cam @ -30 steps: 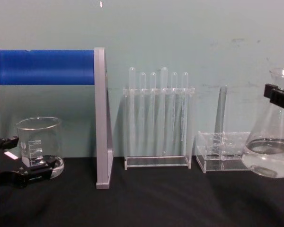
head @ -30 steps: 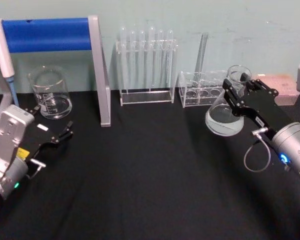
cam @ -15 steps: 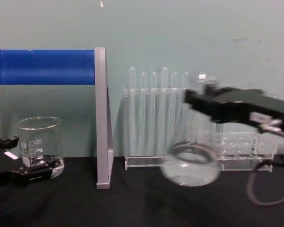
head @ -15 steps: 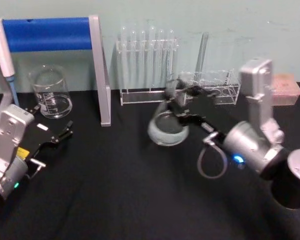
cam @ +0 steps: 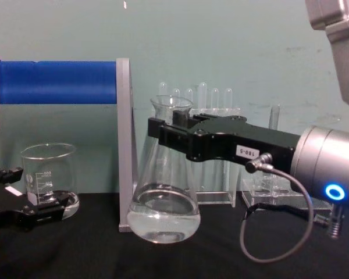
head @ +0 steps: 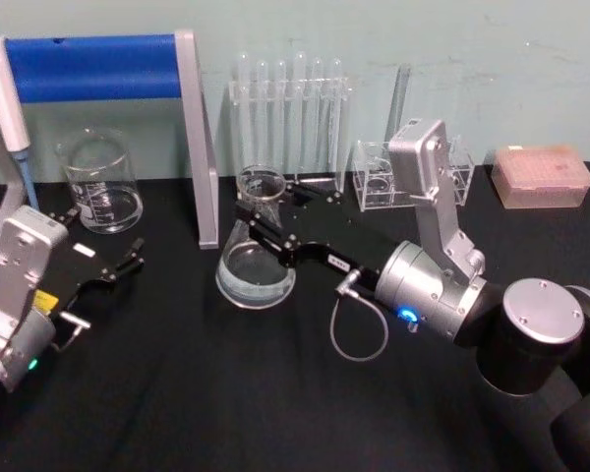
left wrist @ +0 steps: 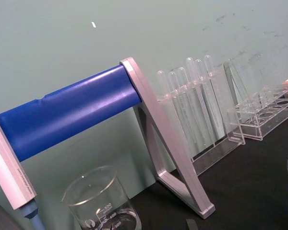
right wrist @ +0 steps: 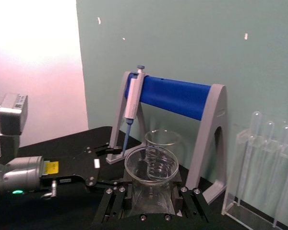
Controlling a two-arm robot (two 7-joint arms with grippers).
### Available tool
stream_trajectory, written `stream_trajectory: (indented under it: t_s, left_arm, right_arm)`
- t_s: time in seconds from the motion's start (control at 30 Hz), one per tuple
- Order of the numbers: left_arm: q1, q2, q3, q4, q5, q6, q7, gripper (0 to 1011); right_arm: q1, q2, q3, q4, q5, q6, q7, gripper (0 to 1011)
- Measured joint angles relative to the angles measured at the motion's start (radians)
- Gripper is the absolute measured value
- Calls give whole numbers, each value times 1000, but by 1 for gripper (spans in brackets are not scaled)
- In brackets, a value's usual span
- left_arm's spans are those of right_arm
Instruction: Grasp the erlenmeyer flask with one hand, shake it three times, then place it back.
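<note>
Black tabletop against a pale green wall: the right gripper (head: 259, 221) is clamped on the neck of the flask (head: 256, 277), held upright with a little clear liquid in its base, just right of the grey leg of the blue-barred stand (head: 195, 138). Left of that leg, the left gripper (head: 106, 241) sits low with fingers spread, near the beaker (head: 100, 182).

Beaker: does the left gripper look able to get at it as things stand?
Probably yes. The left gripper sits open right at the beaker, with nothing between them. The stand's post is off to the side, and the right gripper holds the flask beyond that post.
</note>
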Motion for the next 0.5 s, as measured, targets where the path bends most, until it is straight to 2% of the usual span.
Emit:
stream_trajectory:
  t_s: [0.17,0.27,0.4,0.5]
  left_arm:
    - [0,0,0,0,0,0,0,1001]
    - [0,0,0,0,0,0,0,1001]
    - [0,0,0,0,0,0,0,1001]
    - [0,0,0,0,0,0,0,1001]
  right_arm:
    - [-2,12,19,2,7,-7,-42,456]
    - [-18,26,48,-12,7,-8,-89,456]
    - [-55,46,103,-41,6,-7,-156,453]
    - [-103,64,167,-77,-5,1,-224,453]
